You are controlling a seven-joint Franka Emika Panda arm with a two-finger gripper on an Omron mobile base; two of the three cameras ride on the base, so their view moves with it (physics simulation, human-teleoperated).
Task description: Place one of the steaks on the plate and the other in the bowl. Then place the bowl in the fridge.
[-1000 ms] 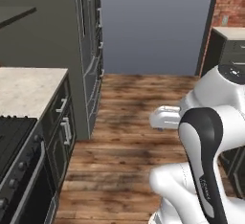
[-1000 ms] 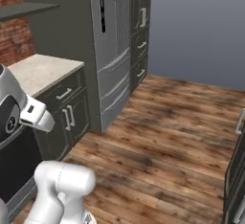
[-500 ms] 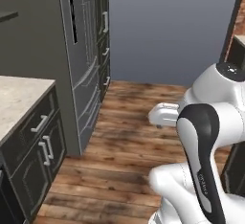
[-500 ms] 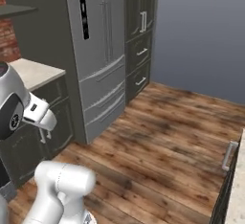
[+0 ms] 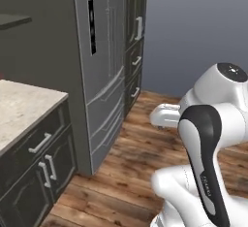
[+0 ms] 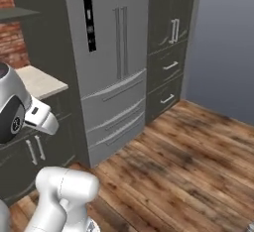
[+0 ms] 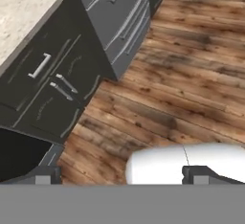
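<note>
One fridge (image 6: 116, 72), two handles (image 6: 120, 43), three drawers (image 6: 115, 114)

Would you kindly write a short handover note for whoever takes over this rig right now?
Tool: open and empty, its tips over the wooden floor.
Fridge: doors shut, all three drawers closed, standing beside the counter.
Steaks, plate and bowl are not in sight from here, so I cannot tell whether either steak has been placed.
Left for certain: the bowl must go into the fridge, whose doors have to be opened first.
</note>
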